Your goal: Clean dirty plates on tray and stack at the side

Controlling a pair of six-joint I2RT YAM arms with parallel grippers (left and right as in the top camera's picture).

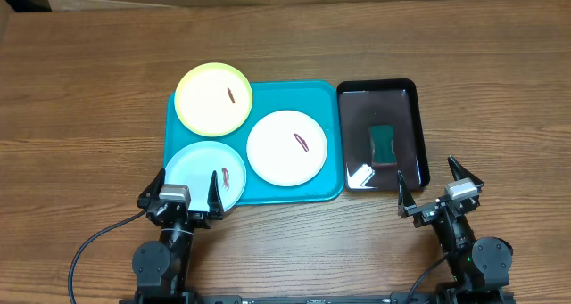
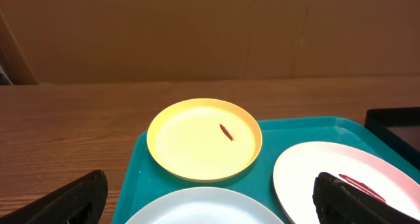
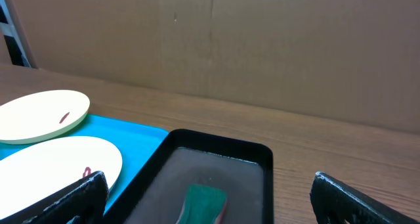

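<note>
- From overhead, a large turquoise rectangular plastic tray (image 1: 294,97) with rounded corners and a raised rim lies mid-scene on the grained wooden surface (image 1: 89,117).
- It carries three shallow plates, each with a small reddish-brown smear:
  - a pale yellow round plate (image 1: 213,99) overlapping the far-left corner
  - a white round plate (image 1: 287,147) at the right
  - a light blue round plate (image 1: 201,170) overlapping the near-left corner
- Only the overhead view shows both arms. The left pincer (image 1: 189,174) gapes wide over the blue plate's near part. The right pincer (image 1: 426,168) gapes wide and empty, near the glossy black rectangular tray (image 1: 355,117), which lies just right of the turquoise one.
- The left wrist view shows the yellow plate's raised lip resting over the tray rim.
- The right wrist view shows a green sponge-like block (image 3: 203,203) in the black tray, with a brown cardboard wall (image 3: 262,40) behind.
</note>
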